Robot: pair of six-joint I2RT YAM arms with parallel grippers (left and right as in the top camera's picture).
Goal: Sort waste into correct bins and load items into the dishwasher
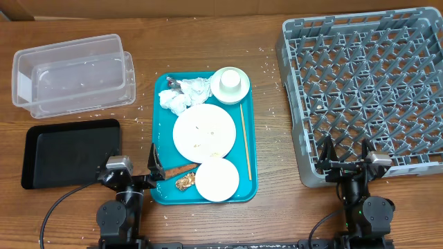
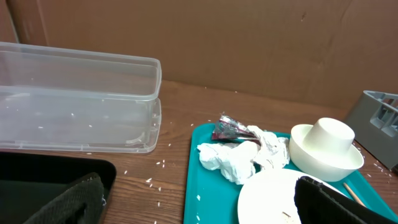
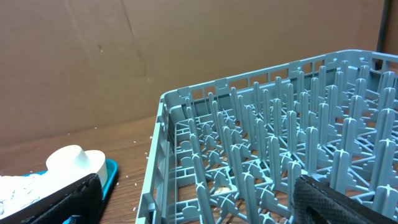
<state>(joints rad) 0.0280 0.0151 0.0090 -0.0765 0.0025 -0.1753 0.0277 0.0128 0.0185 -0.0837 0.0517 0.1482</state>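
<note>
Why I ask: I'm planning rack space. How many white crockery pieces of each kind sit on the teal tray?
Plates: 2
Bowl: 1
Cup: 1
Total: 4

The serving tray (image 1: pixel 163 128) carrying the plates (image 1: pixel 204 133) lies in the middle, the tub (image 1: pixel 73 79) behind the flat bin (image 1: pixel 69 152) on its left, the dish rack (image 1: pixel 367 83) on its right.

Lit brightly, evenly from above; softly shadowed. Sharp overhead. Out of focus at lower corners of wrist views, on dark fingers (image 2: pixel 68 202).
</note>
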